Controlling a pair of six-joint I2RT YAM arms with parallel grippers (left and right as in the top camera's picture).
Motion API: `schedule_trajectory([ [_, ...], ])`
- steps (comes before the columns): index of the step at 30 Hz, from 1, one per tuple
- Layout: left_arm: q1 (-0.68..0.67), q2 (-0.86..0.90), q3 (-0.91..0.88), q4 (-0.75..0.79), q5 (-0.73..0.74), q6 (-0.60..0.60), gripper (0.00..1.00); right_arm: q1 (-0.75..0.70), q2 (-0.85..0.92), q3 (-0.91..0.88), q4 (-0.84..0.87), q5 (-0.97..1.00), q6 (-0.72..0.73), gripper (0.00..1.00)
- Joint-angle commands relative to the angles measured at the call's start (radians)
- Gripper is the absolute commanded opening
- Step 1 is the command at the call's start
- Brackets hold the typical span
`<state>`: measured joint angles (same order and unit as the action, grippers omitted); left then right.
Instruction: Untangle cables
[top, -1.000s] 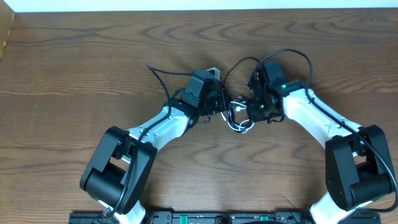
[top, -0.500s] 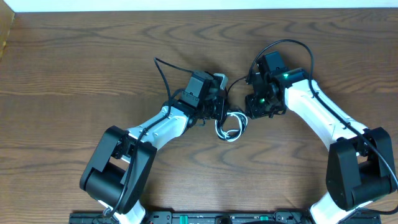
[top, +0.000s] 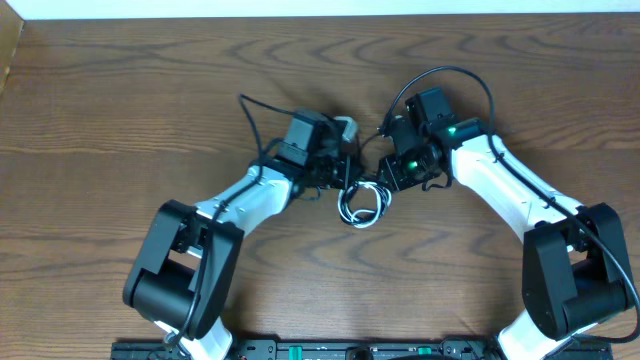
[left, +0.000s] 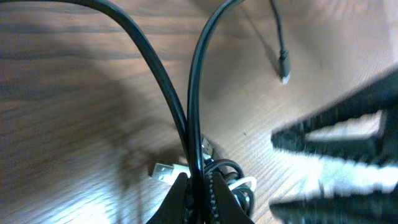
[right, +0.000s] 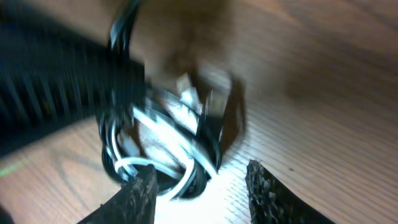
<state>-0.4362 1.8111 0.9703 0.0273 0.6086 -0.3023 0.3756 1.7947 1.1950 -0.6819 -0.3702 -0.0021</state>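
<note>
Inspection of the table (top: 120, 80) found both cables near its middle, between the two arms.

The left gripper (left: 198, 186) had its jaws pressed together on the black cable (left: 163, 81), pinching a doubled length of it. Two black strands rose from the pinch and parted toward the far side of the table.

Just beyond the pinch hung a small tangled coil (top: 360, 205). In it the white cable (left: 244, 184) wound through black loops, and a silver-tipped plug (left: 163, 170) projected from its side. A second, smaller plug end (left: 284, 70) on a thin dark lead lay on the bare wood, well apart from the coil.

From overhead, the coil hung from the left gripper above the table, just in front of both grippers and between them.

The right gripper (right: 200, 171) was positioned low over the coil with its jaws spread, and nothing was clamped between them. The right wrist view was blurred, so it could not be determined whether the fingertips (right: 142, 190) touched the cables.
</note>
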Motion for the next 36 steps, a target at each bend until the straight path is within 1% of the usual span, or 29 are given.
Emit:
schedule_trajectory([
  [1,0.055,0.008,-0.011,0.002,0.116,-0.104,0.07,0.02,0.009,-0.027,0.036,-0.063,-0.06,0.43],
  [7,0.063,0.009,-0.011,-0.024,0.166,-0.103,0.08,0.048,0.051,-0.031,0.118,-0.086,-0.082,0.42],
  [12,0.062,0.009,-0.011,-0.023,0.211,-0.102,0.08,0.074,0.091,-0.031,0.153,-0.085,-0.082,0.35],
  [14,0.062,0.009,-0.011,-0.023,0.23,-0.1,0.08,0.072,0.097,-0.031,0.155,-0.085,-0.08,0.3],
  [17,0.062,0.009,-0.011,-0.027,0.236,-0.1,0.08,0.058,0.097,-0.031,0.156,-0.064,-0.047,0.19],
  [19,0.062,0.009,-0.011,-0.027,0.232,-0.1,0.08,0.047,0.097,-0.031,0.156,-0.017,-0.005,0.11],
  [21,0.062,0.009,-0.011,-0.028,0.216,-0.1,0.07,0.032,0.097,-0.031,0.151,0.061,0.051,0.05],
  [23,0.062,0.009,-0.011,-0.029,0.211,-0.1,0.07,0.022,0.097,-0.031,0.141,0.125,0.097,0.03],
  [25,0.062,0.009,-0.011,-0.035,0.21,-0.1,0.08,0.013,0.097,-0.031,0.117,0.244,0.173,0.02],
  [29,0.062,0.009,-0.011,-0.06,0.196,-0.1,0.08,0.013,0.097,-0.031,0.087,0.377,0.238,0.03],
  [34,0.06,0.009,-0.011,-0.117,0.078,-0.1,0.08,0.013,0.097,-0.031,0.051,0.38,0.242,0.04],
  [36,0.059,0.009,-0.011,-0.124,0.048,-0.1,0.08,0.015,0.097,-0.031,0.054,0.327,0.24,0.06],
])
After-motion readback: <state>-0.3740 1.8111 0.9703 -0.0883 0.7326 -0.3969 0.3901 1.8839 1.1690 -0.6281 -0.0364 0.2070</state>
